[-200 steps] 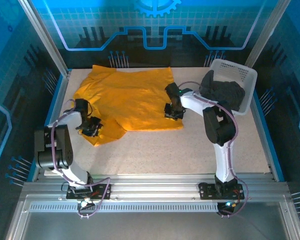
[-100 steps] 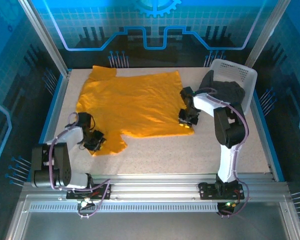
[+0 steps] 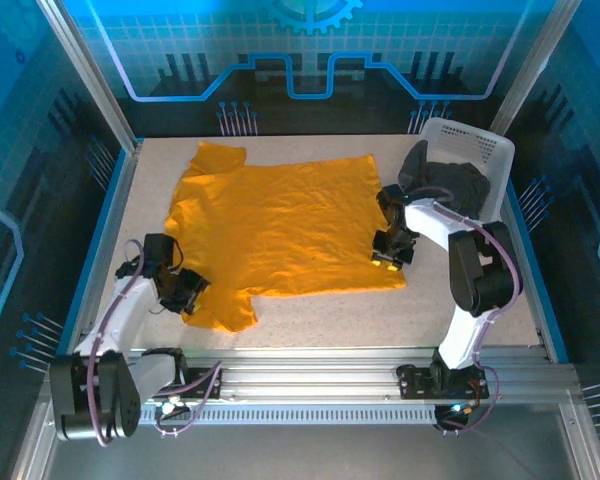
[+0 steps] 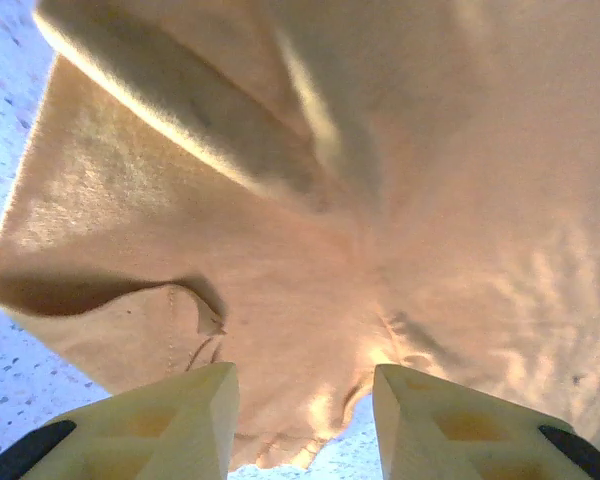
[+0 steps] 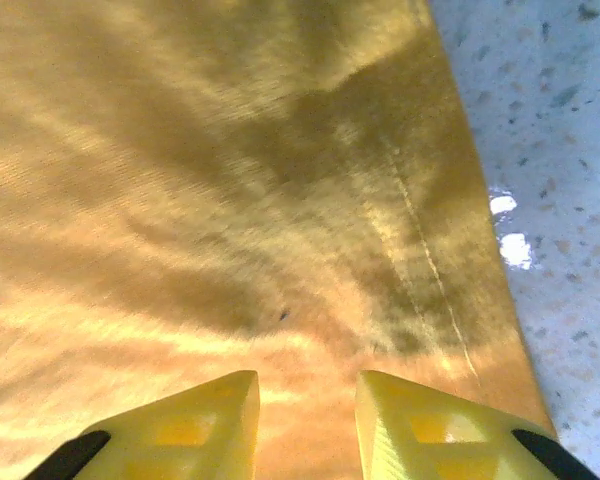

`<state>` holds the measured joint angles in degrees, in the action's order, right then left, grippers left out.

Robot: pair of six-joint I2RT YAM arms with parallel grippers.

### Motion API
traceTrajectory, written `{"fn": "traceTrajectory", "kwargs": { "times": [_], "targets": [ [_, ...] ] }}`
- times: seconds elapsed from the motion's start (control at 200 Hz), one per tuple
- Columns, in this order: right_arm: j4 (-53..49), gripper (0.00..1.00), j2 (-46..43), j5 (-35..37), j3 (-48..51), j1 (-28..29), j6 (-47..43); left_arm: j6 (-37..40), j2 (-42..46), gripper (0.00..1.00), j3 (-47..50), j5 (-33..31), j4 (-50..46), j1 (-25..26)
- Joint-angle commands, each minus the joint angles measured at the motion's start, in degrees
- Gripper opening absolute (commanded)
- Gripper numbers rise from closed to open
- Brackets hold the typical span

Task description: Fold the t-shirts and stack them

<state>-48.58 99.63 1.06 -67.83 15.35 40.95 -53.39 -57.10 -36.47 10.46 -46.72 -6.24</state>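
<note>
We list one plain orange-yellow cloth t-shirt (image 3: pixel 280 225), flat on tabletop (image 3: pixel 320 320): long axis left-right, hem rightward; left fingers (image 4: pixel 180 420), right fingers (image 5: pixel 200 430) released.

Two t-shirts (image 3: pixel 280 225), one basket (image 3: pixel 477 140)

No words, nos. or brand marks legible anywhere. Closest thing to a sign: a pale-blue gear emblem (image 3: pixel 315 12) at top centre of the back wall panel (image 3: pixel 180 40), cut off by the pic edge, w/ blue outline graphics (image 3: pixel 310 80) below it, no lettering.
</note>
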Motion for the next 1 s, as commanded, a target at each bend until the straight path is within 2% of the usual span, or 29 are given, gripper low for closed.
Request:
{"fn": "traceTrajectory", "kwargs": {
  "times": [0.0, 0.17, 0.37, 0.645, 0.815, 0.92, 0.995],
  "targets": [
    [-2.5, 0.35, -6.4, 0.4, 2.8, -1.3, -0.7, -4.8, 4.4, 0.42, 0.9, -3.1, -9.1, 0.6],
    [-0.9, 0.38, -11.4, -2.1, 8.6, -3.7, -1.0, -9.2, 3.1, 0.45, 4.3, -0.7, -7.2, 2.0],
    [0.3, 0.36, -11.5, -2.6, 10.4, -4.2, -2.0, -11.5, -2.9, 0.41, 2.5, -4.5, -2.6, 6.2],
    [1.2, 0.36, -11.5, -3.1, 11.3, -4.5, -1.9, -13.5, -10.5, 0.37, 5.6, -6.4, 6.9, 6.9],
    [1.2, 0.36, -11.5, -3.3, 11.5, -4.6, -2.0, -12.7, -13.5, 0.37, 4.6, -6.6, 7.5, 7.5],
    [0.9, 0.35, -11.7, -2.5, 12.0, -4.6, -1.8, -12.8, -13.5, 0.29, 5.8, -6.2, 6.5, 7.9],
    [0.5, 0.35, -12.0, -1.6, 12.6, -5.0, -1.1, -12.7, -12.0, 0.17, 6.4, -6.4, 4.5, 8.1]
  ]
}}
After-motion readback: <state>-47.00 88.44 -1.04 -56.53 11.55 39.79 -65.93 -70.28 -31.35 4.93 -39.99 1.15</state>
